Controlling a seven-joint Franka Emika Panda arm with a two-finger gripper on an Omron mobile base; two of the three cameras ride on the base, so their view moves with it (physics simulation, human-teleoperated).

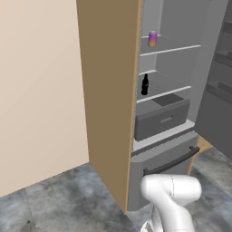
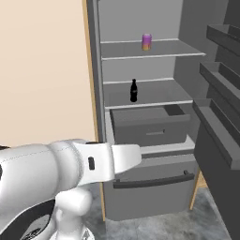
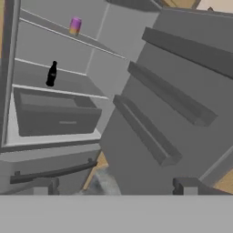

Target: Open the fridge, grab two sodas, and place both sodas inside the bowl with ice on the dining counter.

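The fridge [image 2: 140, 18] stands open, its door [image 3: 182, 113] swung out to the right. A purple-pink soda can [image 1: 152, 39] [image 2: 146, 41] [image 3: 75, 26] stands on the upper shelf. A black soda bottle [image 1: 145, 85] [image 2: 133, 91] [image 3: 52, 74] stands upright on the shelf below. My gripper [image 3: 116, 186] hangs open and holds nothing, well in front of the shelves, facing the gap between the fridge interior and the door. The bowl and the dining counter are out of view.
A grey inner drawer [image 2: 150, 129] sits under the bottle's shelf. Below it is the lower drawer with a dark bar handle [image 1: 170, 164]. Door racks [image 3: 150, 132] jut out on the right. A tan side panel [image 1: 108, 90] and a beige wall [image 1: 36, 90] lie to the left.
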